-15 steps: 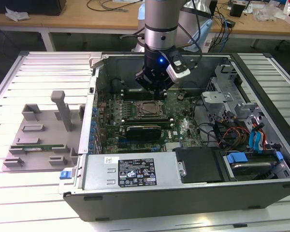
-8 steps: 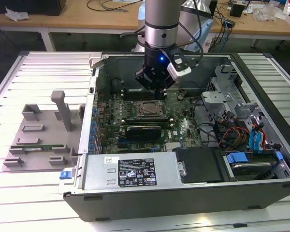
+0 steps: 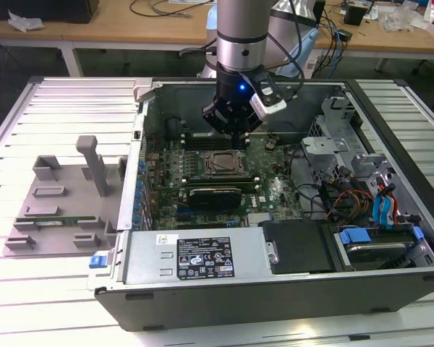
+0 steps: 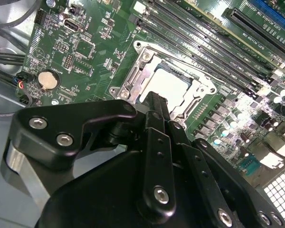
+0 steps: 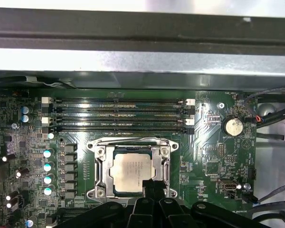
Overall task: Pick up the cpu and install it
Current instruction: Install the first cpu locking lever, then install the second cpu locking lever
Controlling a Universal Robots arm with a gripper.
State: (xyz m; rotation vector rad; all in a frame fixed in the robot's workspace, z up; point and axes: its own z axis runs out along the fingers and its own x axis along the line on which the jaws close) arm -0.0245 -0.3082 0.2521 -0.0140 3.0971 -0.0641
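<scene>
The cpu [image 5: 133, 171] is a silver-grey square chip lying flat in the metal-framed socket [image 5: 100, 164] on the green motherboard; in the second wrist view the cpu [image 4: 175, 80] sits just beyond my fingertips. My gripper [image 5: 153, 184] is shut, its two black fingers pressed together with nothing between them, and its tip hovers over the chip's near edge. In the exterior view the gripper [image 3: 235, 134] hangs inside the open computer case, just behind the socket [image 3: 223, 163]. The black finger linkage hides part of the socket frame in the second wrist view.
Empty memory slots [image 5: 118, 114] run beside the socket, and a coin battery [image 5: 233, 126] lies nearby. Drive cages and cables [image 3: 347, 181] fill the case toward the exterior view's right. A grey fixture [image 3: 58, 210] with a green memory stick [image 3: 54, 219] stands outside the case on the exterior view's left.
</scene>
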